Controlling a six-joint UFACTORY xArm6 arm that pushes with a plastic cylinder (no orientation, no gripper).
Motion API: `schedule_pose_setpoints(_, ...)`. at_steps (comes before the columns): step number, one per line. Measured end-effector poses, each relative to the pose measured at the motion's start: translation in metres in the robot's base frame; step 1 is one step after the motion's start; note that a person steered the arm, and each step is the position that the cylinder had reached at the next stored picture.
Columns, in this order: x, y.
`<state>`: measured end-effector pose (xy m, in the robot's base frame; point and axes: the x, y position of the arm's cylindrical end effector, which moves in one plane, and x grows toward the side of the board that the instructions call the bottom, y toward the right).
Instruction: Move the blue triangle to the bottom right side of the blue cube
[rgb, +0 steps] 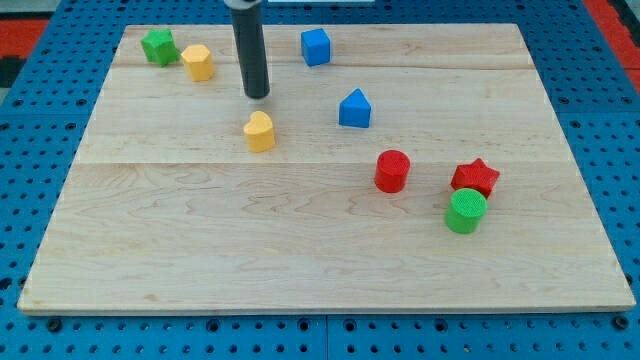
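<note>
Green cylinder (466, 211): one, far lower-right of my tip (258, 96). Blue triangle (354, 109): one, apex up, right of tip. Blue cube (315, 47): one. Claw: none fitted, state cannot be told.

Blue triangle (354, 109), blue cube (315, 46)

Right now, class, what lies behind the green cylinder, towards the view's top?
Directly behind the green cylinder sits the red star, seemingly touching it. The cylinder covers the star's lower front, so that part and the board beneath cannot be seen.
</note>
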<state>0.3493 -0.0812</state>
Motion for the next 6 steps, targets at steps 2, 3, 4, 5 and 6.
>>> schedule_pose_setpoints(2,0.016,0.136)
schedule_pose_setpoints(3,0.017,0.166)
schedule_pose_setpoints(4,0.073,0.176)
schedule_pose_setpoints(5,0.052,0.211)
schedule_pose_setpoints(6,0.018,0.214)
